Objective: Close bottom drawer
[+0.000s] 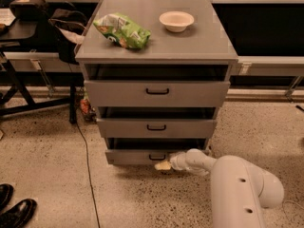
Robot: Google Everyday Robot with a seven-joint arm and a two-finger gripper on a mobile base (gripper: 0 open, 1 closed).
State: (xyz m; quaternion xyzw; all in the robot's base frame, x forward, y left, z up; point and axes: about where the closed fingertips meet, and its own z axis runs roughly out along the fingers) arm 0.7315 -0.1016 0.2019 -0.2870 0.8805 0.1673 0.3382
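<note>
The grey cabinet (156, 46) has three drawers, all pulled out a little. The bottom drawer (130, 156) is the lowest, with a flat grey front and a small dark bar handle (157, 156). My white arm (237, 184) reaches in from the lower right. My gripper (164, 165) is at the bottom drawer's front, just below and right of the handle, touching or almost touching it. The middle drawer (156, 127) and the top drawer (156, 93) sit above it.
A green chip bag (122, 30) and a white bowl (176, 21) lie on the cabinet top. A black chair frame (28, 80) stands at the left. A cable (85, 165) runs over the speckled floor. Black shoes (14, 208) sit at the lower left.
</note>
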